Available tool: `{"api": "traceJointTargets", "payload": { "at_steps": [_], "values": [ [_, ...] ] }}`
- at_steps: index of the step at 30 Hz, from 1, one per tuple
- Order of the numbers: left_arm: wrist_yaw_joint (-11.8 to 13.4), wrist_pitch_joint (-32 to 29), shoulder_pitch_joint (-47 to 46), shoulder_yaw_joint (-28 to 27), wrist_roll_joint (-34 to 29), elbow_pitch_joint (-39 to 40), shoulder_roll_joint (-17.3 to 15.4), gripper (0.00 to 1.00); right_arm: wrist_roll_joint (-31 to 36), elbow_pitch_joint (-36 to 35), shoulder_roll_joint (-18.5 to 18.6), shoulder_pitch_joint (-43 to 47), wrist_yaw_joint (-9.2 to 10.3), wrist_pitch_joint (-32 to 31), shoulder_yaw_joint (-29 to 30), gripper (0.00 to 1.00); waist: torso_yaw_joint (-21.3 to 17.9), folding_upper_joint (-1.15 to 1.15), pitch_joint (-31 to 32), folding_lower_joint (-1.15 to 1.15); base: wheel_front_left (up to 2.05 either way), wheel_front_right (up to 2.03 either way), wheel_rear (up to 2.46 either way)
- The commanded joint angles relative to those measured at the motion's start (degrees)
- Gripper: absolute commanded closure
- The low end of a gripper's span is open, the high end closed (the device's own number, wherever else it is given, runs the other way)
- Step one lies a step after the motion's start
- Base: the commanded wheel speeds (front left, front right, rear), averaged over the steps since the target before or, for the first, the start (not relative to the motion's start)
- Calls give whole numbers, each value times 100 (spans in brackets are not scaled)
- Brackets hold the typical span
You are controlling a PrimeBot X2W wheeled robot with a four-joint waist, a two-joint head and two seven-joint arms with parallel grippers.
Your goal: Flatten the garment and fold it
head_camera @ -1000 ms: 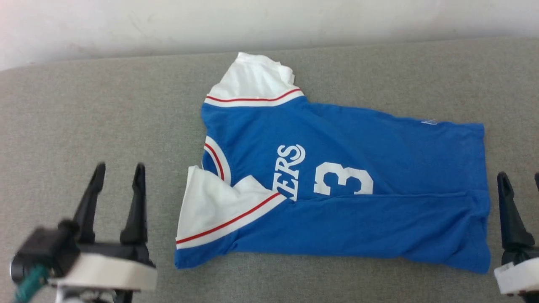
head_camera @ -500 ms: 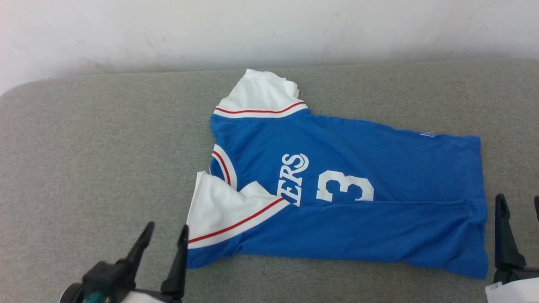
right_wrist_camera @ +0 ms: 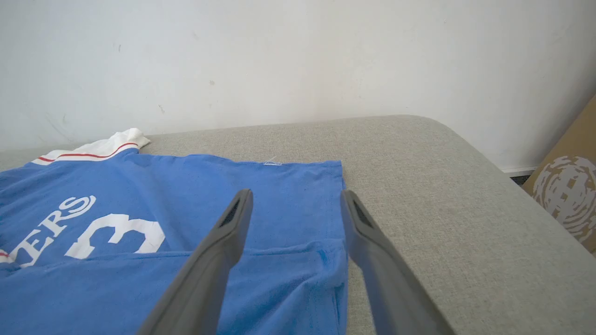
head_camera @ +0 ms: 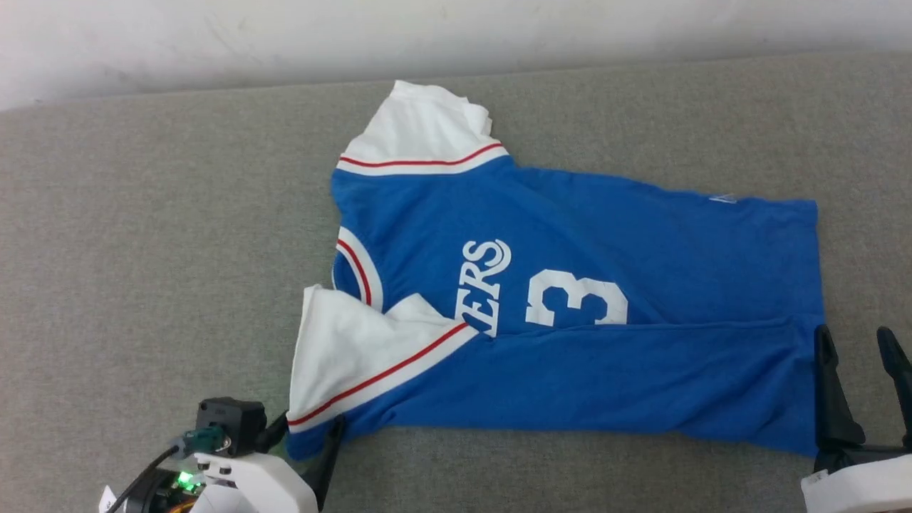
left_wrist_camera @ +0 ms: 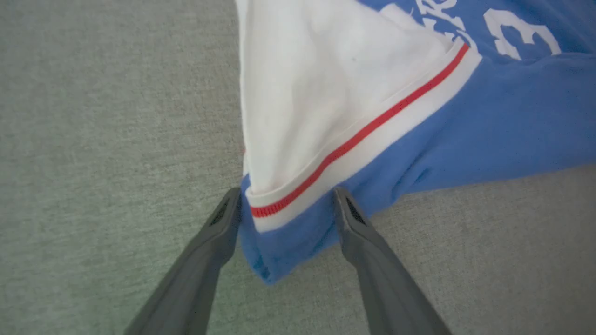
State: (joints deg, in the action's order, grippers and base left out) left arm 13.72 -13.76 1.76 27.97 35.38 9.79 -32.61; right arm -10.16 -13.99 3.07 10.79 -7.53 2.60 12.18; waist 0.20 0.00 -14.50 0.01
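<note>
Grey fabric cushion against a pale wall, bearing the garment. The garment lies at the cushion's centre, collar toward the robot's left, hem toward its right, near long edge folded over. Left gripper: jaws wide apart, fingers flanking the garment's near sleeve corner, not clamped on it. Right gripper: jaws likewise wide, empty, at the hem's near corner.
</note>
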Motion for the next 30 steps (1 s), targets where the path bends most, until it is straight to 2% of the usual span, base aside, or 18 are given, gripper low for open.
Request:
{"api": "traceJointTargets", "payload": {
  "at_steps": [1, 2, 3, 4, 5, 11, 14, 16, 19, 23, 26, 30],
  "values": [
    [39, -60, -51, -12, 88, -37, 50, 0, -10, 16, -17, -62, 4, 35, -21, 0, -65, 0, -113, -1, 0, 0, 0],
    [41, -116, -44, -23, 194, -54, 106, 0, -18, 30, -17, -77, 4, 42, -31, 0, -75, 0, -146, -1, 0, 0, 0],
    [43, -146, -53, -38, 275, -82, 155, 9, -23, 45, -17, -94, 4, 41, -47, 0, -83, 0, -174, -1, 0, 0, 0],
    [30, -175, -73, -33, 313, -129, 178, 59, -21, 57, -18, -113, 4, 38, -61, 0, -88, 0, -198, -1, 0, 0, 0],
    [9, -199, -95, -23, 355, -178, 206, 100, -13, 64, -18, -133, 4, 36, -75, 0, -91, 0, -217, -1, 0, 0, 0],
    [-114, -22, -214, -121, 497, -309, 301, 100, 0, -34, 205, -333, 4, -230, -266, 0, -110, 0, -285, -1, 0, 0, 0],
    [-47, 63, -150, -242, 524, -155, 251, 100, -243, -125, 413, -384, 4, -693, -294, 0, -109, 0, -301, -1, 0, 0, 0],
    [-1, 82, -78, -297, 532, -14, 200, 100, -405, -168, 450, -364, 4, -1178, -116, 0, -93, 0, -313, -1, 0, 0, 0],
    [55, 122, 1, -349, 538, 178, 167, 100, -531, -208, 347, -270, 4, -2015, 316, 0, -49, 0, -327, -1, 0, 0, 0],
    [93, 122, 40, -343, 514, 354, 143, 100, -475, -264, 189, -73, 4, -2991, 609, 0, 11, 0, -364, -1, 0, 0, 0],
    [117, 107, 45, -332, 499, 414, 132, 100, -469, -243, 56, 47, 4, -3483, 728, 0, 40, 0, -385, -1, 0, 0, 0],
    [153, 88, 52, -312, 472, 458, 121, 100, -555, -210, -7, 103, 4, -3722, 693, 0, 38, 0, -413, -1, 0, 0, 0]
  ]
}}
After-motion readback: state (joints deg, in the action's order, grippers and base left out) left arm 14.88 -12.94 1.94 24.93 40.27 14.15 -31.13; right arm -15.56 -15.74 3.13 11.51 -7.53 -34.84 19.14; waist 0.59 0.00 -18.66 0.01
